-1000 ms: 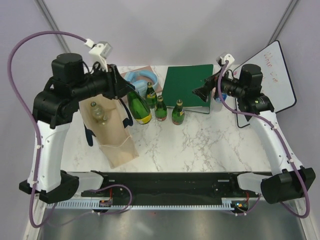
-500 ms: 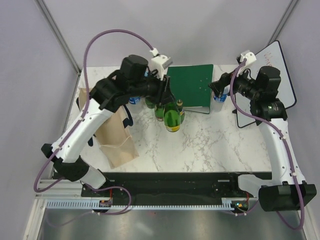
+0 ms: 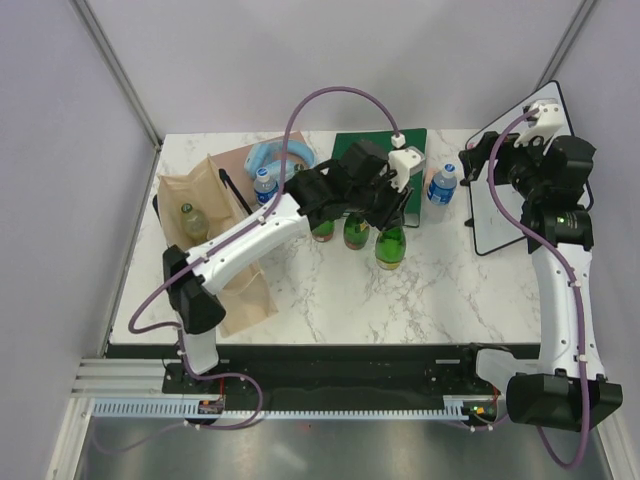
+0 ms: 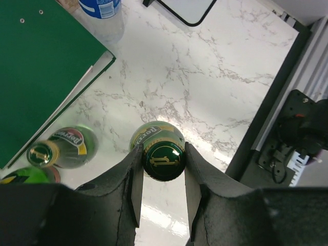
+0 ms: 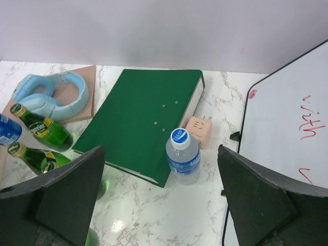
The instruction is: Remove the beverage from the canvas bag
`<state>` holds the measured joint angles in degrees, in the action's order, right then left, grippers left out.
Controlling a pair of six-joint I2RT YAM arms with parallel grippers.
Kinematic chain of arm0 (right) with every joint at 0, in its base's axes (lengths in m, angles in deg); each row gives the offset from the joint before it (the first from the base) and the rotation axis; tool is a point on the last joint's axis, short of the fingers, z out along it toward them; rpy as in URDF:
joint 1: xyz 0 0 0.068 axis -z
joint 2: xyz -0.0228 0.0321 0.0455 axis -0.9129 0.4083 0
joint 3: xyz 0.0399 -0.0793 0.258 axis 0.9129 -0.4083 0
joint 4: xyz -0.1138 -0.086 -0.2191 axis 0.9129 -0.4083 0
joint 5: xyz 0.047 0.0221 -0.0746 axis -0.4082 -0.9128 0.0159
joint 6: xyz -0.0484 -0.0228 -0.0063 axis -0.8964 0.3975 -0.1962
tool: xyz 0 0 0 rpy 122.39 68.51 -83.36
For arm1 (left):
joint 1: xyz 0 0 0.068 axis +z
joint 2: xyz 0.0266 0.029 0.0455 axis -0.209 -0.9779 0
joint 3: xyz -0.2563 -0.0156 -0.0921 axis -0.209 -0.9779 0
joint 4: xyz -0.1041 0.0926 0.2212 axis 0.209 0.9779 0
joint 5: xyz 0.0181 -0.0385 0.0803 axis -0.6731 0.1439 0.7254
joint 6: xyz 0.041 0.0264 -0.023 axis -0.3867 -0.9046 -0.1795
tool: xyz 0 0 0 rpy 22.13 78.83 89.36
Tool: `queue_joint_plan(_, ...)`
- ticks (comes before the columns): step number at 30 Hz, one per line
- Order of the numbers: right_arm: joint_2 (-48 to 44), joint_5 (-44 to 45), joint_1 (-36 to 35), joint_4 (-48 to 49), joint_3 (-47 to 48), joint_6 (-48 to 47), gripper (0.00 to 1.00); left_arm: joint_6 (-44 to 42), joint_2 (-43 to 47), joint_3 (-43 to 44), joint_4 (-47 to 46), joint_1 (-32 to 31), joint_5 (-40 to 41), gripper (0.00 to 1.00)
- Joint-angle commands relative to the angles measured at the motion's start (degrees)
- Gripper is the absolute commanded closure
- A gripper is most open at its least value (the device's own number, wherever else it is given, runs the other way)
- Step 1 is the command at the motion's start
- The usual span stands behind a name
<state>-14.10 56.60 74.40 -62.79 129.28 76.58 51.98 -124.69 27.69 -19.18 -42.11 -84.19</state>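
Where canvas bag (image 3: 243, 297) stands, tabletop (image 3: 430, 300) is marble-patterned.

My left end effector (image 4: 161, 151) has matt black plastic fingers (image 4: 197, 179). The green glass bottle (image 4: 151, 134) is glossy, and its cap (image 4: 163, 160) is shiny metal. The bench (image 4: 205, 77) is polished, white and marble-patterned. The canvas bag (image 3: 245, 305) is matt beige cloth. The green binder (image 5: 138, 118) is matt.

Robot lab cell: plain grey partition walls (image 3: 300, 60), marble-top table (image 3: 440, 285), aluminium mounting rail (image 3: 330, 410).
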Motion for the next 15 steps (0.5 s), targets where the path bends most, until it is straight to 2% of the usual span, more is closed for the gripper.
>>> queue_joint_plan(1, -1.4, 2.0, 1.6, 1.0, 1.2, 3.0, 0.02, -4.7, -1.9, 5.4, -14.1, -1.3, 1.7, 0.98)
queue_joint_plan(15, -1.5, 1.6, 2.7, 1.4, 0.3, 4.7, 0.02, -10.8, -12.0, 7.7, -22.8, -1.6, 9.1, 0.98)
